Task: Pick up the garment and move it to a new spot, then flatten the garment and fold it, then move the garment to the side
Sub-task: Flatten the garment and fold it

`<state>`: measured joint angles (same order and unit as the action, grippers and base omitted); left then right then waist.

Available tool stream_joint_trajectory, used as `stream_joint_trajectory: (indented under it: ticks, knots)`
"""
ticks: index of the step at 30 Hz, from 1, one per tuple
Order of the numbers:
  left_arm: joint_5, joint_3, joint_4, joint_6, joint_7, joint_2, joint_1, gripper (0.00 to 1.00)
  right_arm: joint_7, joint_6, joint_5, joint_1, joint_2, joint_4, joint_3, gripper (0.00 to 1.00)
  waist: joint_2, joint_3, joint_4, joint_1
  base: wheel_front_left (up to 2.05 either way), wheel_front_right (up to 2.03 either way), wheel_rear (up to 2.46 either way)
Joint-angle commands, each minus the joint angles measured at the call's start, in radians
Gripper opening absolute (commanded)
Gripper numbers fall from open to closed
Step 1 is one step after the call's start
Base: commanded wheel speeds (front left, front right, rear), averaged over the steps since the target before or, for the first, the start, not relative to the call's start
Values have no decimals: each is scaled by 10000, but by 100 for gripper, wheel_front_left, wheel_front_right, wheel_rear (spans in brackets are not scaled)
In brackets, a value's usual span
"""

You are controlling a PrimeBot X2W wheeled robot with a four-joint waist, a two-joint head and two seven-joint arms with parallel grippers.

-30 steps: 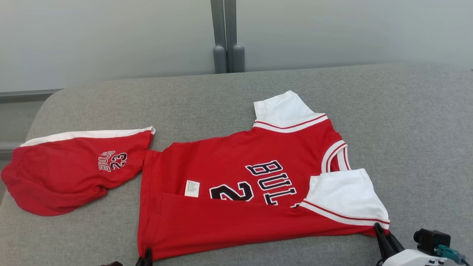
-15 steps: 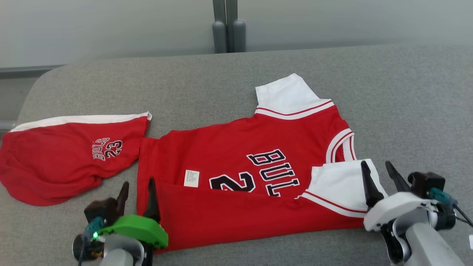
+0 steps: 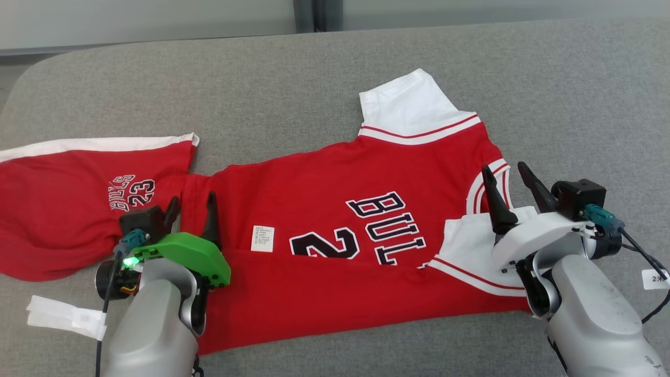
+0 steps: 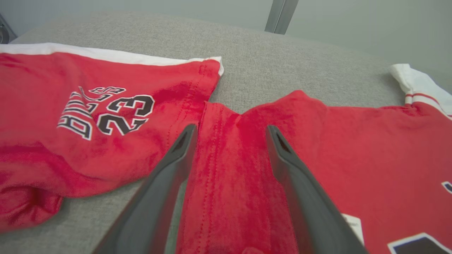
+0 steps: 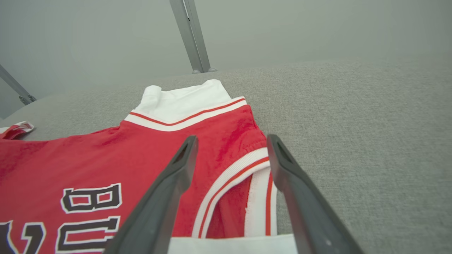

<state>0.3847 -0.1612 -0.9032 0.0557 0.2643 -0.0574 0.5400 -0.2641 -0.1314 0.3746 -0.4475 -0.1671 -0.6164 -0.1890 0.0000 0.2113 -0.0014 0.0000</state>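
Both grippers gape wide, empty. The red jersey (image 3: 324, 204) lies between them, hem under the left gripper (image 3: 192, 200), collar under the right gripper (image 3: 505, 167); red shorts (image 3: 52, 199) lie left of the left gripper.

Bright, even, soft light leaves faint shadows beside the garment (image 3: 324, 199); wrist views stretch toward their edges.

- The place looked like a robotics lab or test room rather than a home.
- The worktop (image 3: 314, 78) was a broad padded slab covered in plain grey fabric, with rounded corners.
- Behind it stood pale frosted partition panels (image 5: 88, 35) joined by a grey metal post (image 5: 189, 35).
- A marked paper tag (image 3: 654, 279) hung from cabling beside the right gripper (image 3: 503, 167).
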Motion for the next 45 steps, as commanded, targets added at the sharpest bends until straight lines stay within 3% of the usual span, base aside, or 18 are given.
stream_joint_trajectory:
  ticks: [1, 11, 12, 13, 15, 16, 21, 26, 28, 35, 45]
  knots:
    - [-48, 14, -191, 80, -3, -128, 313, 100, 0, 14, 17, -206, -42, -41, -50, 100, 0, 237, -100, 0, 0, 0, 0]
    - [-134, -22, -1426, 197, -3, -172, 1354, 100, 0, 14, 91, -749, -36, -175, -195, 100, 0, 673, -100, 0, 0, 0, 0]
    - [-122, -42, -1521, 213, -3, -158, 1407, 94, 0, 14, 102, -789, -41, -182, -204, 100, 0, 690, -94, 0, 0, 0, 0]
    - [-129, -86, -1648, 219, -3, -141, 1469, 78, 0, 13, 113, -834, -50, -200, -219, 100, 0, 707, -86, 0, 0, 0, 0]
    - [-179, -149, -1844, 197, -3, -120, 1591, 71, 0, 14, 135, -947, -88, -233, -235, 100, 0, 733, -67, 0, 0, 0, 0]
    - [-205, -192, -1911, 193, -3, -112, 1631, 59, 0, 14, 132, -1001, -110, -233, -244, 100, 0, 740, -58, 0, 0, 0, 0]
    - [-333, -377, -1982, 263, -3, -77, 1811, 33, 0, 14, 132, -1202, -197, -317, -285, 100, 0, 773, 8, 0, 0, 0, 0]
    - [-386, -363, -1840, 165, -3, -62, 1938, 16, 0, 13, 192, -1398, -185, -469, -373, 100, 0, 825, 50, 0, 0, 0, 0]
    - [-429, -314, -1615, 110, -3, -64, 1857, 0, 0, 13, 248, -1536, -232, -617, -415, 100, 0, 861, 84, 0, 0, 0, 0]
    - [-584, -270, -858, 79, -3, -28, 1605, 0, 451, 15, 281, -2949, -605, -1598, -957, 100, 0, 1093, 468, 0, 0, 0, 0]
    - [-361, -965, 0, 317, -3, 58, 1860, 0, 2209, 13, 683, -5455, -873, -3361, -1380, 100, 0, 1724, 1425, 0, 0, 0, 0]
